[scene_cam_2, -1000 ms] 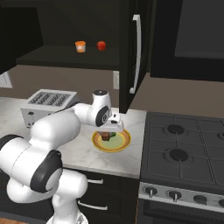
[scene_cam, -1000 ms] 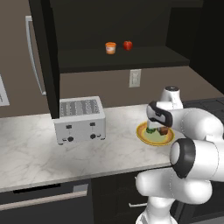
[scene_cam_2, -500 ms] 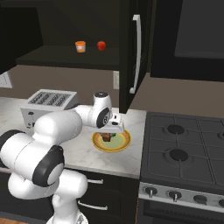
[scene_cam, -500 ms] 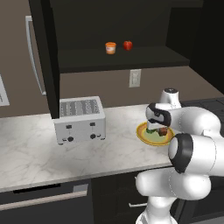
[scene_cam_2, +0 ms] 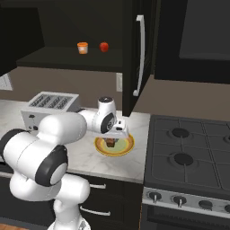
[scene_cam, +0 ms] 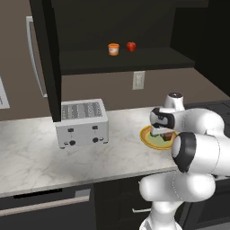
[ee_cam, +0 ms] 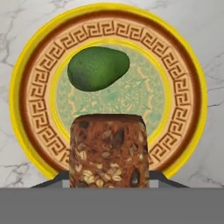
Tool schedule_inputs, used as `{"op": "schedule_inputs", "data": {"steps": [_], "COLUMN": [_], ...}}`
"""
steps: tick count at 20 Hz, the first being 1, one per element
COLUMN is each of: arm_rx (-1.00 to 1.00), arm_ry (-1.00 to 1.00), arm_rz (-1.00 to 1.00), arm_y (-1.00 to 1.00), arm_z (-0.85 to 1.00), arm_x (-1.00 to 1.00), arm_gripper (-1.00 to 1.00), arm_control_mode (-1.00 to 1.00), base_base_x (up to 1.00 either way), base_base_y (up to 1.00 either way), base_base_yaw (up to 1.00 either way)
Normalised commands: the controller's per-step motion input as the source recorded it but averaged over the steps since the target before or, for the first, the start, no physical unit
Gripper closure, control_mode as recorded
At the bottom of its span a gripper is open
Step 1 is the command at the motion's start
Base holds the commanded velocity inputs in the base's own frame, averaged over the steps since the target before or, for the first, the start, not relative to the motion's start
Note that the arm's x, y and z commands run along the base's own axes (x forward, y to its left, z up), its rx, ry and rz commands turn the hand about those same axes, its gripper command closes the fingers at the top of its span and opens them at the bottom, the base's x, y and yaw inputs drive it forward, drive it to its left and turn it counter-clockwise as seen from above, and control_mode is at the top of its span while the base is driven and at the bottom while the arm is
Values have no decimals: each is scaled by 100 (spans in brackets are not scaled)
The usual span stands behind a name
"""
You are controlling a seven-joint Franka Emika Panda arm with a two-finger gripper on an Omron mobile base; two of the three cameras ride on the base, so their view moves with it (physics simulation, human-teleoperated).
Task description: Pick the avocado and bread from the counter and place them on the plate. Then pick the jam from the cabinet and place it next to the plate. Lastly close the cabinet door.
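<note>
My gripper [ee_cam: 109,181] hangs low over the plate [ee_cam: 30,109], shut on the bread [ee_cam: 109,151], a seeded brown chunk between the fingertips. The avocado [ee_cam: 98,68] lies on the plate's pale green centre, just beyond the bread. From the base, the gripper [scene_cam_2: 117,133] holds the bread [scene_cam_2: 110,142] over the plate [scene_cam_2: 128,146] on the counter [scene_cam_2: 85,157]. The jam [scene_cam: 113,49] stands on the shelf of the open cabinet [scene_cam: 134,63]. The cabinet door [scene_cam: 45,58] is swung out to the left.
A red round fruit [scene_cam: 131,46] sits beside the jam. A silver toaster [scene_cam: 81,122] stands left of the plate. A stove [scene_cam_2: 188,152] borders the counter on the right. Another door with a bar handle [scene_cam_2: 140,54] hangs above the plate.
</note>
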Motion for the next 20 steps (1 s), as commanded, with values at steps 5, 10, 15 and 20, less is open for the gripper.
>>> {"op": "schedule_inputs", "data": {"steps": [5, 10, 15, 20], "arm_rx": [0, 0, 0, 0], "arm_ry": [0, 0, 1, -8], "arm_rz": [0, 0, 0, 0], "arm_y": [0, 0, 0, 0], "arm_z": [-11, -6, 0, 6], "arm_x": [1, 7, 4, -1], "arm_gripper": [-100, -100, -100, -100], "arm_control_mode": [-100, -100, -100, -100], "base_base_x": [0, 0, 0, 0], "base_base_y": [0, 0, 0, 0], "base_base_yaw": [0, 0, 0, 0]}}
